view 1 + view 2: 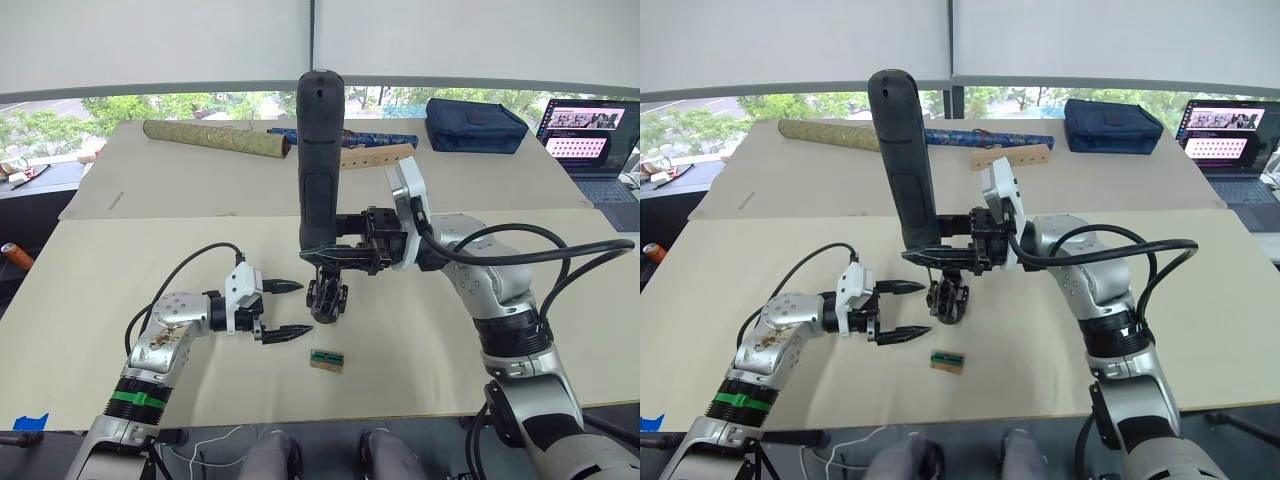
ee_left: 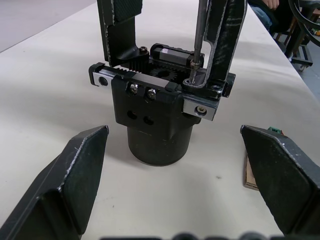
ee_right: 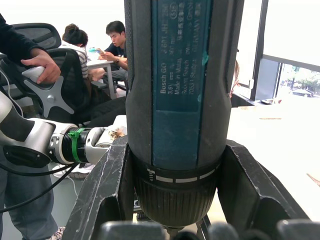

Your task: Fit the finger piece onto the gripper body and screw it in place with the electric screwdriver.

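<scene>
The gripper body (image 2: 152,122) is seen standing upright on the table (image 1: 120,270), with two black fingers rising from its top rail, so the finger piece (image 2: 222,40) is judged to be already seated there. The screwdriver's (image 1: 320,165) thin bit is set down onto a screw at that finger's foot. Nothing is seen to steady the body, so it could be tipped or spun when the bit is driven; a tilted screwdriver could also let the bit slip off the screw and the thread be crossed. The screwdriver is clamped upright in the right gripper (image 1: 345,255), directly above the body. The left gripper (image 1: 283,308) is held open just beside the body, jaws to either side without contact. A small green-and-tan block (image 1: 327,361) lies nearby.
</scene>
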You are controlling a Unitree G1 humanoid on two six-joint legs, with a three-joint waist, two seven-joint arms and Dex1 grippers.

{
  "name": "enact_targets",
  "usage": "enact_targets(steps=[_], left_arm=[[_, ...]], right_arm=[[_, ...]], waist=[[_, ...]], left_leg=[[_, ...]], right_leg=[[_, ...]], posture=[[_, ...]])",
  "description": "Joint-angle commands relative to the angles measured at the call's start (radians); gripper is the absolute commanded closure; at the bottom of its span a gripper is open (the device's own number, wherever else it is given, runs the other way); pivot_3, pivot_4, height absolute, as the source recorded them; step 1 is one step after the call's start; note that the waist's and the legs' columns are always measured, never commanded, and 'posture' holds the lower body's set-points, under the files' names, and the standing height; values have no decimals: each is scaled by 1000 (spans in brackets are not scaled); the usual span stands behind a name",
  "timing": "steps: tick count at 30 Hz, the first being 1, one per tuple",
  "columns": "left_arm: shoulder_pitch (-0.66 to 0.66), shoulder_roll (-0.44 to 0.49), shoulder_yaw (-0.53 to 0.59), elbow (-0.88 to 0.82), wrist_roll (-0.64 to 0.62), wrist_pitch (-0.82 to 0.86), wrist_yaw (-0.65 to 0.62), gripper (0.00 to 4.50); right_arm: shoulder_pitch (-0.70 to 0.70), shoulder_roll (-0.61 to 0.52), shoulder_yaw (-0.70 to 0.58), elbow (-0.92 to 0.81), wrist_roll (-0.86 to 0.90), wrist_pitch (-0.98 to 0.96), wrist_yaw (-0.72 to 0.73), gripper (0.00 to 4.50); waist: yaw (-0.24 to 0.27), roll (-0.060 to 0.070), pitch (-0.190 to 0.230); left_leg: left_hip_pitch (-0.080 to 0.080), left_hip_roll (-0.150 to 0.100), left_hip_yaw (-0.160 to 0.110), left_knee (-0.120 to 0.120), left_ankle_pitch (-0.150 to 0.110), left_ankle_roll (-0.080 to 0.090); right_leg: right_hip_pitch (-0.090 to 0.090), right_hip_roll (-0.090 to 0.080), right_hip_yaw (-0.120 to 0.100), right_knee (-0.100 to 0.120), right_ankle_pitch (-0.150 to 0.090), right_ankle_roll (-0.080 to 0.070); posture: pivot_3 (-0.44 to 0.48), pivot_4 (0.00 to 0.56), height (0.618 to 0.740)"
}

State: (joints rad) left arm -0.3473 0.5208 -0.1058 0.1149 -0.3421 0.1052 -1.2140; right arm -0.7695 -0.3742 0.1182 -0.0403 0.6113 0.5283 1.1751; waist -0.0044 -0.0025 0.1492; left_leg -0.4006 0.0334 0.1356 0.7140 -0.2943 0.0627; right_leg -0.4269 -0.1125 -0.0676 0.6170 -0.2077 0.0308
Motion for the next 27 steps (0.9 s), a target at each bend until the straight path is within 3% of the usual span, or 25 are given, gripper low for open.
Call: enact_targets(steps=[1, 27], left_arm=[[-2, -2, 5, -14, -1, -22, 0, 0], [1, -1, 2, -19, -1, -21, -1, 0]], right_arm=[[-29, 4, -21, -40, 19, -13, 0, 2605], [-19, -25, -21, -52, 10, -17, 21, 2605]], waist=[[0, 0, 0], [-1, 0, 0]], left_leg=[[0, 0, 0, 0, 0, 0], [0, 0, 0, 0, 0, 0]], right_leg=[[0, 0, 0, 0, 0, 0], [0, 0, 0, 0, 0, 0]], posture=[[0, 150, 740], [0, 150, 740]])
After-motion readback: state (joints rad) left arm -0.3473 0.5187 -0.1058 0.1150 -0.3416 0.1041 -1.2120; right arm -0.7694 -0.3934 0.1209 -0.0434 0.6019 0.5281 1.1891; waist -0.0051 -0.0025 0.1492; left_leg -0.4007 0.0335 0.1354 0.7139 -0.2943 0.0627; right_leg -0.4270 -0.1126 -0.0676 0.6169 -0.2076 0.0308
